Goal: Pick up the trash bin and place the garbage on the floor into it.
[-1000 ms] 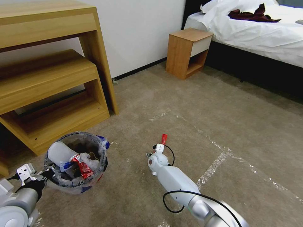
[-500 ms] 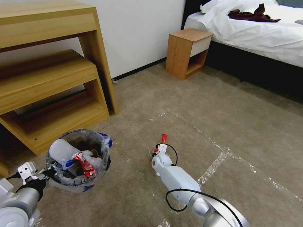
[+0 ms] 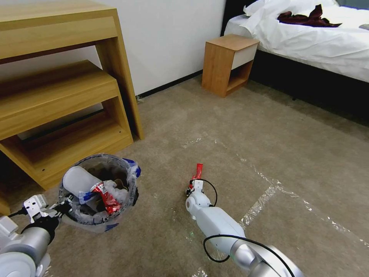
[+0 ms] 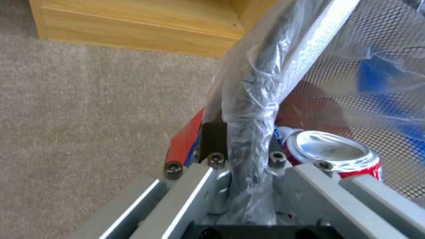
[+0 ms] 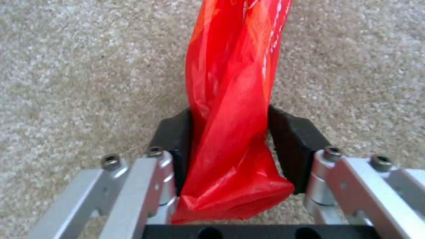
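Observation:
The trash bin (image 3: 98, 190), round with a clear bag liner showing blue patches, hangs tilted at the lower left. My left gripper (image 3: 63, 207) is shut on its near rim. In the left wrist view the pads (image 4: 214, 136) pinch the dark rim and liner (image 4: 254, 99). Garbage fills the bin: a white slipper sole (image 3: 77, 181), a red wrapper (image 3: 107, 198) and a red can (image 4: 330, 154). On the floor (image 3: 269, 154) in the middle, my right gripper (image 3: 195, 184) is closing on another red wrapper (image 3: 198, 170), between the black pads (image 5: 288, 139) just above the carpet.
A wooden stepped shelf unit (image 3: 65, 104) stands close behind the bin at the left. A small wooden nightstand (image 3: 226, 63) and a bed (image 3: 315, 42) are at the far right. Shiny tape strips (image 3: 265, 198) cross the carpet.
The bin has shifted to the right and slightly away with my left gripper. My right wrist has drawn a little to the right, its fingers still at the red wrapper.

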